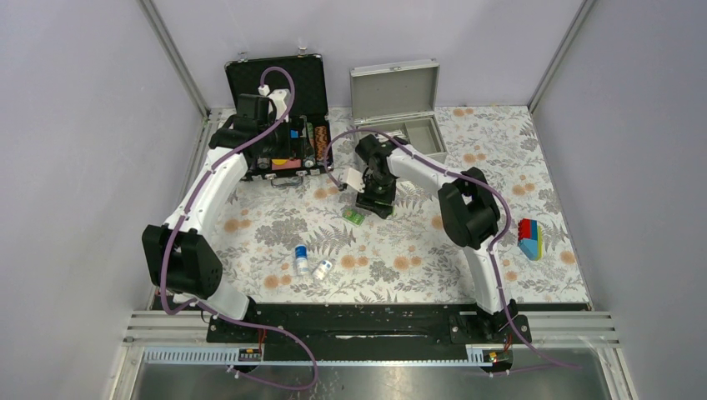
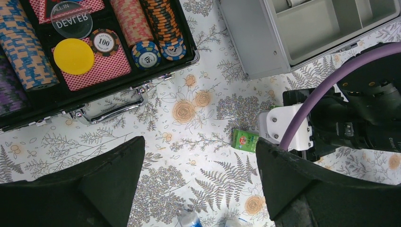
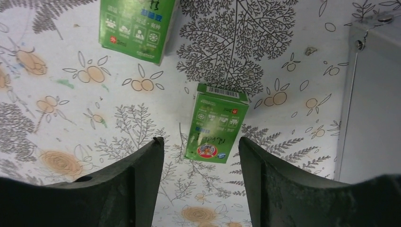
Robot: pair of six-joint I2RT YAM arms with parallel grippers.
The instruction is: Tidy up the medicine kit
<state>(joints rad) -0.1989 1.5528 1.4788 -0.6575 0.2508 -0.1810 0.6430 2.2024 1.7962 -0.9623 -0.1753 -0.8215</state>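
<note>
Right hand is hovering open over a small green box lying on the floral desk; left hand is hanging wide open.

Back wall: plain pale lavender-grey panel
Side walls: the same pale panels on left and right, closing the table in
Corner posts: slim grey metal strips where the back panel meets the sides
Table: covered by a white cloth printed with grey ferns and orange flowers
Near edge: aluminium rails running across, a black plate between them, a dull metal sheet below
Light: soft and even, shadows faint
</note>
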